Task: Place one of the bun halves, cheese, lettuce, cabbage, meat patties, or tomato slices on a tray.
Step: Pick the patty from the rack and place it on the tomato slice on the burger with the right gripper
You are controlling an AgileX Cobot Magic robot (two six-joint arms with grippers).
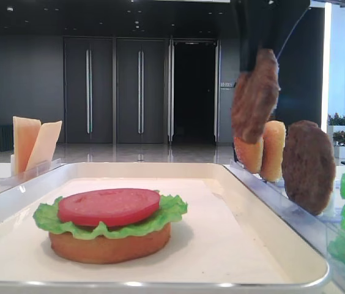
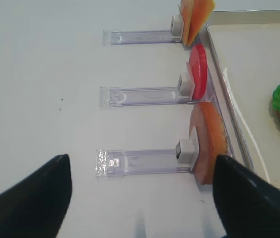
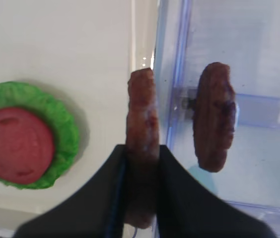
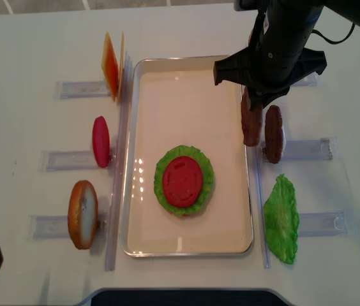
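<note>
The right tool [image 3: 142, 163] is being seen clamped on a patty [image 3: 142, 124], its two dark fingers [image 3: 179, 188] pressing the flat faces so the disc is hanging on edge. In the overhead view the held patty is being carried above the right rim of the tray [image 4: 231, 242], clear of any surface. In the low exterior view it is being shown tilted and raised above the things standing at the right.

A second patty [image 4: 273, 134] is standing on edge in a clear holder [image 4: 307, 148] just beside the tray's right rim, close to the held one but apart from it. A lettuce leaf [image 4: 281, 218] is lying at the next holder, nearer the camera on the same side. In the low view, bun halves [image 1: 264, 152] are standing on edge behind the second patty.

On the tray, a stack is resting near the middle: a bun half [image 1: 108, 246] at the bottom, lettuce [image 1: 50, 217] over it, and a tomato slice [image 1: 108, 206] on top.

On the left of the worktop [image 4: 27, 76], cheese slices [image 4: 111, 64], a tomato slice [image 4: 100, 141] and a bun half [image 4: 82, 214] are each standing upright in their own holders along the tray's left rim.

The left tool [image 2: 140, 198] is being held short of the left holders, its fingers well apart and gripping nothing.
</note>
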